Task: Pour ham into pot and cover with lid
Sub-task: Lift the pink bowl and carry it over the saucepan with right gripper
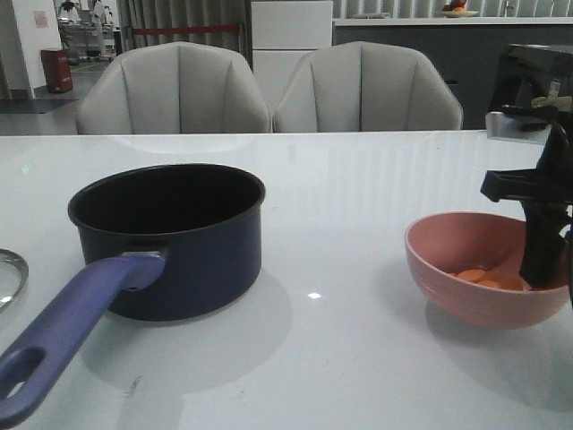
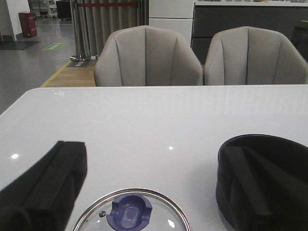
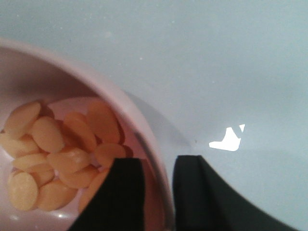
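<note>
The dark navy pot [image 1: 170, 237] stands empty at the left, its periwinkle handle [image 1: 63, 336] pointing toward me. The pink bowl [image 1: 479, 269] rests on the table at the right with the orange-pink ham pieces [image 3: 57, 154] inside. My right gripper [image 3: 159, 166] straddles the bowl's rim [image 3: 144, 139], one finger inside and one outside, closed on it. It also shows in the front view [image 1: 542, 264]. The glass lid [image 2: 132, 214] with its blue-purple knob lies flat left of the pot. My left gripper [image 2: 151, 149] hovers open above it, and the pot [image 2: 269, 140] sits behind its right finger.
The white table [image 1: 340, 179] reaches back to two grey chairs [image 1: 269, 90]. The lid's steel edge [image 1: 9, 273] just shows at the left border of the front view. Bare table lies between pot and bowl.
</note>
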Robot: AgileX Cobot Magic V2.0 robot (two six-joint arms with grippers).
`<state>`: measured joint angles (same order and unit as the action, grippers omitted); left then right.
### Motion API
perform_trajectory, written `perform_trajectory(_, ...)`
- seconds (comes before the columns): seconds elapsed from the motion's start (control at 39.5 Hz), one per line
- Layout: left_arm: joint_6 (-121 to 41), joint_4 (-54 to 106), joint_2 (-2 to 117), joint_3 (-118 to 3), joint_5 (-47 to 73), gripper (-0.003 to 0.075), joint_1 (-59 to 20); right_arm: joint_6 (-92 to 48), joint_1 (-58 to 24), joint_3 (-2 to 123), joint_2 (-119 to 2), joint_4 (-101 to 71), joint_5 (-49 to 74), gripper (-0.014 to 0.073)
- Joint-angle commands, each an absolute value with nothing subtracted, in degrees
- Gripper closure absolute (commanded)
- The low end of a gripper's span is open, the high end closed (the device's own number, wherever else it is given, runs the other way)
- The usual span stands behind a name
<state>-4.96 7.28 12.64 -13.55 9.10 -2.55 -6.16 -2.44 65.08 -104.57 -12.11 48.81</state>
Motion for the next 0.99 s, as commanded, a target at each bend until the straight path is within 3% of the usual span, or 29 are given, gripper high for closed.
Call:
perform_trajectory(0.0, -4.9, 7.8, 13.1, -15.1, 4.0, 0.0125, -2.9, -7.2, -2.2, 67.6, -102.8, -13.2, 49.3, 0.0453)
perform_trajectory(0.33, -4.9, 7.8, 13.1, -15.1, 4.0, 0.0125, -2.9, -7.2, -4.7, 78.4, -98.6, -13.7, 54.8, 0.0455)
perform_trajectory(0.71, -4.9, 7.8, 13.1, -15.1, 4.0, 0.0125, -2.9, -6.9, -24.4, 97.5, -98.6, -6.3, 54.5, 0.0455)
perform_trajectory(0.96, -4.9, 7.8, 13.1, -15.1, 4.0, 0.0125, -2.9, 2.2, -36.2, 102.0, -102.8, 12.6, 49.6, 0.0455)
